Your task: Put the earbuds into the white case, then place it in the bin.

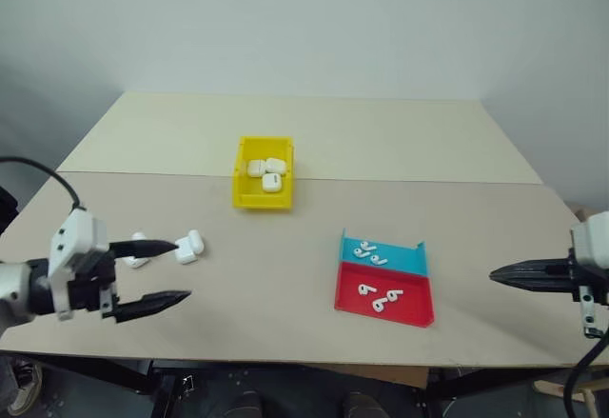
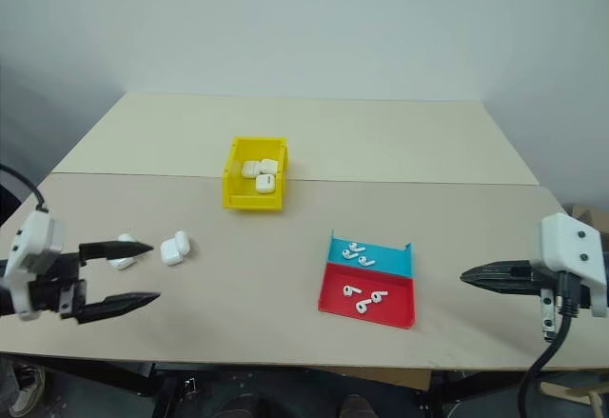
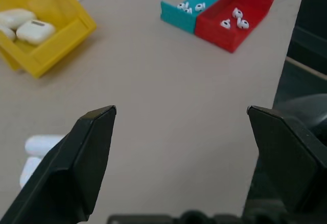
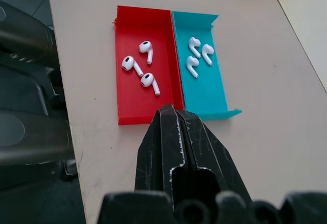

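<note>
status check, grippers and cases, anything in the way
Left gripper open, empty. Right gripper shut, empty. Three cases in yellow bin, two cases on table. Nothing blocking.

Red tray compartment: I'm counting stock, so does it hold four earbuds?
No, the red compartment holds three earbuds, and three more lie in the blue compartment beside it.

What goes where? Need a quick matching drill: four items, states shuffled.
Items:
1. left end effector
2. right end effector
3. yellow bin
4. red tray half

States:
A. holds three earbuds
B. open, empty
C. holds white cases
D. shut, empty

Pairs: 1-B, 2-D, 3-C, 4-A
</note>
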`<state>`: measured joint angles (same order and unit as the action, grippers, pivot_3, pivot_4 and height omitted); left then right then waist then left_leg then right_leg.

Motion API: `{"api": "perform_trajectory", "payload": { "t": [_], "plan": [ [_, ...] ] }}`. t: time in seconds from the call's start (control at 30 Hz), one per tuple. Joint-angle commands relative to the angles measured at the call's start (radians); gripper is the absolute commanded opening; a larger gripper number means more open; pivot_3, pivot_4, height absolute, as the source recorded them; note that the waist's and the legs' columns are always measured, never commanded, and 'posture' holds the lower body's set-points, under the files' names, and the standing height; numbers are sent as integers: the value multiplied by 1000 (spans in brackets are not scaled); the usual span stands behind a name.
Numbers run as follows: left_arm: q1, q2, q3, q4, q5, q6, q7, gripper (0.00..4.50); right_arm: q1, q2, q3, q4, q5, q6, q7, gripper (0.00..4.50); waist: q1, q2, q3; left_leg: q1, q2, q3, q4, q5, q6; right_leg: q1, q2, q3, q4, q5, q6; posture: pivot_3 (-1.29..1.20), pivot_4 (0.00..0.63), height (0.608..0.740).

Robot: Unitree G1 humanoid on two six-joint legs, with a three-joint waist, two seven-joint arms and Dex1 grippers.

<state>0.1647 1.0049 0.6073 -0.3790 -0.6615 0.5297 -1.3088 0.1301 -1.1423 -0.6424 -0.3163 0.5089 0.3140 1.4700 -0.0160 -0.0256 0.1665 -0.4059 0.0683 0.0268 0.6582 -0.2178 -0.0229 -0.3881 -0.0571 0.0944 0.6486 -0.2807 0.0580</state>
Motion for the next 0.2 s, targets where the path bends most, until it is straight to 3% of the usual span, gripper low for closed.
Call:
{"api": "perform_trajectory", "payload": {
  "t": [0.03, 0.2],
  "plan": [
    [5, 20, 72, -23, -33, 3, -13, 4476, -3, -17, -39, 6, -8, -31, 17, 0, 3, 0, 0, 0, 0, 0, 0, 0, 0, 0, 0, 0, 0, 0, 0, 0, 150, 740],
    [-5, 17, 66, -34, -49, 15, 9, 4476, 1, -16, -20, -3, -21, -30, 11, 0, 1, 0, 0, 0, 0, 0, 0, 0, 0, 0, 0, 0, 0, 0, 0, 0, 150, 740]
  ]
}}
